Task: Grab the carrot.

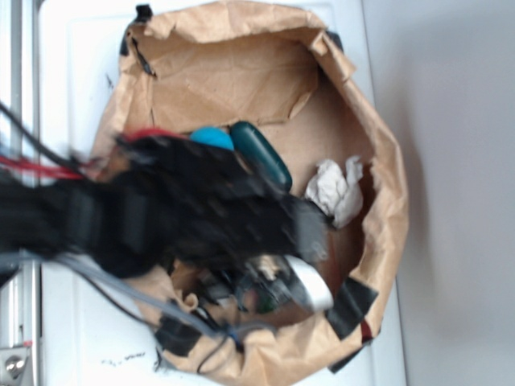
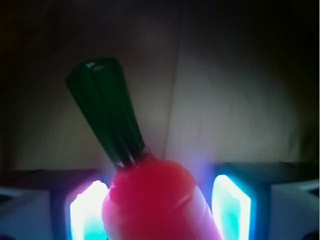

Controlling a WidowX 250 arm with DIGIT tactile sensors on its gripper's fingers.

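Observation:
In the wrist view the carrot (image 2: 150, 195) fills the lower middle. It looks red-pink in the glow, and its dark green stem (image 2: 105, 110) points up and to the left. My gripper (image 2: 159, 210) stands around its thick end, with the lit pads (image 2: 87, 212) close against both sides, and seems shut on it. In the exterior view my blurred black arm (image 1: 161, 213) reaches in from the left over the brown paper nest (image 1: 386, 201). The gripper end (image 1: 265, 281) is low in the nest. The carrot is hidden under the arm there.
A dark green oblong toy (image 1: 261, 153) and a blue object (image 1: 213, 138) lie just beyond the arm. A crumpled white paper (image 1: 336, 191) lies to the right. The silver shape at the gripper end is part of my gripper. Raised paper walls ring the nest.

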